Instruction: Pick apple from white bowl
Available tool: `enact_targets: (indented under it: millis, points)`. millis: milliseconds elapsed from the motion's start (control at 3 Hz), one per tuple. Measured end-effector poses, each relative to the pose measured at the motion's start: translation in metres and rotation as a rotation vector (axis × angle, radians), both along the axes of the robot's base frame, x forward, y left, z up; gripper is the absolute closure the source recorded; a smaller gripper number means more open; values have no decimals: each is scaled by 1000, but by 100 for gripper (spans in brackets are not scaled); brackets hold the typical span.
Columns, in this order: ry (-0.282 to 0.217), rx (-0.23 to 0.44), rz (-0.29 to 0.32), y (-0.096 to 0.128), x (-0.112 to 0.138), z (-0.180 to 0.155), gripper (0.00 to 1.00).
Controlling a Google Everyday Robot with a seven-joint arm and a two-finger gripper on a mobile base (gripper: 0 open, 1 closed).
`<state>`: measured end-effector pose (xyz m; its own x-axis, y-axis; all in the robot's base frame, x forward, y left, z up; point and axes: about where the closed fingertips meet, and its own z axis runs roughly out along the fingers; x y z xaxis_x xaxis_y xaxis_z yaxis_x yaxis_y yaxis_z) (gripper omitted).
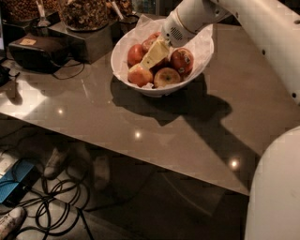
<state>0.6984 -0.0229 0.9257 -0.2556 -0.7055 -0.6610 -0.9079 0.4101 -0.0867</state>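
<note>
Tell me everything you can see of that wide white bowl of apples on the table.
The wide, shallow, glossy white bowl sits upright on the brown table, casting a dark shadow. Crinkled white paper lines it, and several reddish apples lie piled inside. The robot's pale gripper reaches down into it among the apples. Dark containers of nuts stand close beside it.

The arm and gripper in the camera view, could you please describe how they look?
The arm is smooth, white, with rounded casings and a few small dark dots. Its cylindrical wrist carries a thin yellowish band and a patch of tiny perforations. The gripper, down in the white bowl, is pale cream and wedge-shaped. No cables show.
</note>
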Motion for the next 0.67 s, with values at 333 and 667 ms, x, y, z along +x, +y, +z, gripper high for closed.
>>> enact_targets:
  millis: [333,667]
  points:
    - [3,11,21,3,2,-4,48]
    - [3,11,21,3,2,-4,71]
